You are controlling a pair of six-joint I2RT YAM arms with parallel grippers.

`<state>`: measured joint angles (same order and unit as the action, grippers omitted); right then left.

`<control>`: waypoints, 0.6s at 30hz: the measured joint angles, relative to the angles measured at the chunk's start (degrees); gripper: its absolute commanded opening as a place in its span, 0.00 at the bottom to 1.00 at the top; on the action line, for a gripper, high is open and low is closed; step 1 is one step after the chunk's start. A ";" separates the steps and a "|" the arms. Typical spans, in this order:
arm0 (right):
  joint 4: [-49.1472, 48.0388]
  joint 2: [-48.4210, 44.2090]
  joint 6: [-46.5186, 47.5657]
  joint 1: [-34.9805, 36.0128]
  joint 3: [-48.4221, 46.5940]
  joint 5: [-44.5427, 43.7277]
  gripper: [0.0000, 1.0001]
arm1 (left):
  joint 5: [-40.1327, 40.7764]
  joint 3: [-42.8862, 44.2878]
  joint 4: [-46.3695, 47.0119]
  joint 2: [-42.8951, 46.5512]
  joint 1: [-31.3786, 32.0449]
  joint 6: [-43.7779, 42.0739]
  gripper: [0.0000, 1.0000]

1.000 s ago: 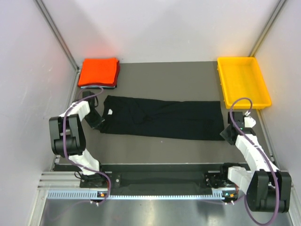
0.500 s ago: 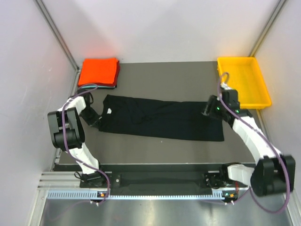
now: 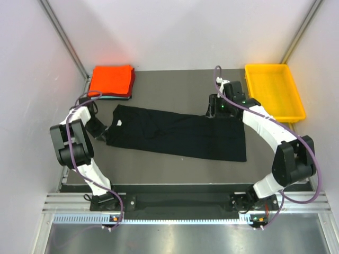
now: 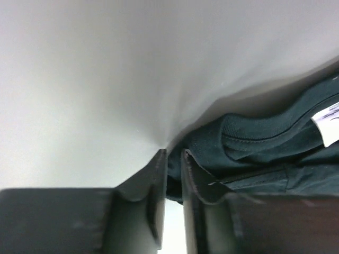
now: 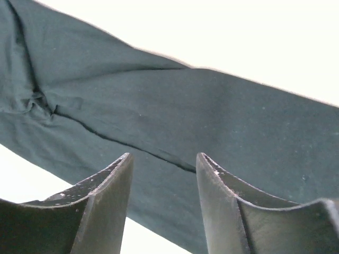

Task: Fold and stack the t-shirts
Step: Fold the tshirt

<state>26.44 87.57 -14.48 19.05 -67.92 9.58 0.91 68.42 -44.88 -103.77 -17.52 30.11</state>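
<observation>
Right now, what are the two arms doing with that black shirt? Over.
Left tool shut on black t-shirt at collar end. Right tool open over its far edge. Shirt stretched out long. Nothing lying on it.

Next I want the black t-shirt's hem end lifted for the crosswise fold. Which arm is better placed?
Right, I'd say. The right gripper hangs open over the black t-shirt, nearer its hem end; the left gripper is shut on the collar end.

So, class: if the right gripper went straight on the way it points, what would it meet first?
The black t-shirt: its cloth lies directly beyond the open right gripper, though how far is unclear.
</observation>
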 measured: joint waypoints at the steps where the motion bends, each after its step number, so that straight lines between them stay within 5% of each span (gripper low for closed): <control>1: 0.63 0.07 -0.15 0.26 -0.52 -0.74 0.49 | 0.37 0.44 -0.07 0.00 -0.04 0.07 0.27; 3: 2.84 0.02 -1.25 0.37 -1.18 -3.13 0.49 | 1.07 1.16 -0.09 0.37 -0.07 0.22 0.30; 7: 7.85 -1.40 -7.37 -2.36 0.13 -11.04 0.50 | 0.22 1.36 0.17 5.95 -0.07 0.72 0.52; 12: 11.58 -8.81 -15.91 -11.08 7.85 -16.72 0.52 | -4.26 5.33 0.74 14.71 2.08 1.49 0.52; 18: 15.43 -20.92 -27.43 -22.32 19.39 -20.94 0.55 | -8.59 8.00 4.66 17.44 13.66 1.79 0.52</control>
<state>41.87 66.65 -41.91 -3.27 -48.53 -11.35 -7.68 76.42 -40.23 -86.32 -3.86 31.90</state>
